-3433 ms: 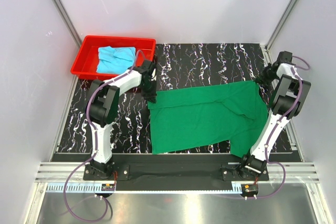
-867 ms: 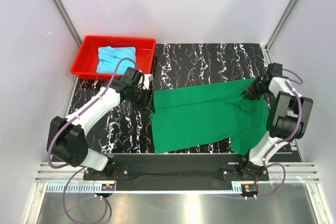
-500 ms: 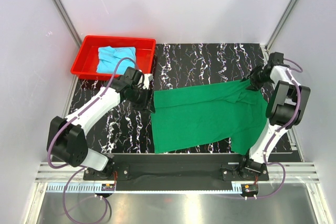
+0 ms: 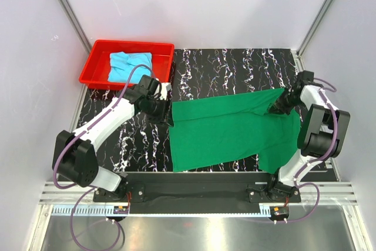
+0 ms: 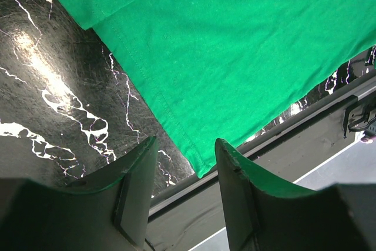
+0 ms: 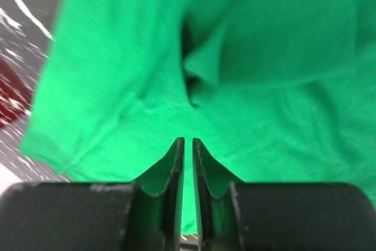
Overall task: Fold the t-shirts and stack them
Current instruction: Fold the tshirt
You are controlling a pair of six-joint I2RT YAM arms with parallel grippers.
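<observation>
The green t-shirt lies spread on the black marbled table. My left gripper hangs at its upper left corner. In the left wrist view that gripper is open, with nothing between its fingers and the shirt's hem just beyond them. My right gripper hangs over the shirt's upper right part. In the right wrist view its jaws are pressed to a thin slit, and the green cloth puckers just ahead of the tips. The cyan t-shirt lies crumpled in the red tray.
The red tray stands at the table's back left corner. White walls close in on the left, back and right. A dark rail runs along the near edge, by the arm bases.
My right gripper has moved from the shirt's far right corner up and in over the cloth, and its jaws have opened slightly. The left arm has risen and shifted sideways.
</observation>
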